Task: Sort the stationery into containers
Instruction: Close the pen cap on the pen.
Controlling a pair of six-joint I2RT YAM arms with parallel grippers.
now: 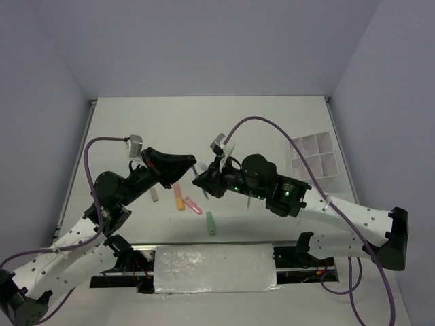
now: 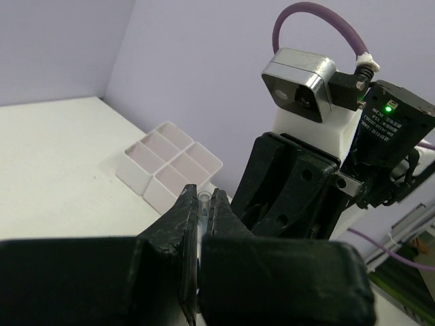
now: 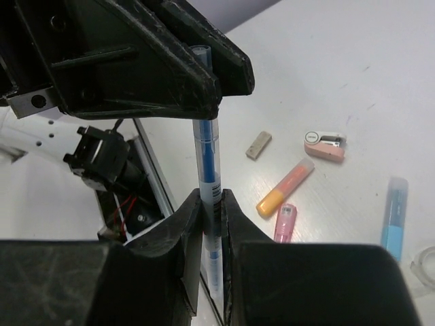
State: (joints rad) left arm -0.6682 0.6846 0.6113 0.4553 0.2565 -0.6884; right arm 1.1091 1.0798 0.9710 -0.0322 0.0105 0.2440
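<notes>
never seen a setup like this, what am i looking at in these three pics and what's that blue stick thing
Two robot arms are bolted to a table edge. One picture looks down from above; the other two come from cameras on each wrist. The stick is a thin blue pen. Both grippers are shut on it: the right gripper pinches its lower part, the left gripper its top, as in a handover above the table. On the table lie an orange marker, a pink box cutter, a pale blue marker, a tan eraser and a white compartment tray.
</notes>
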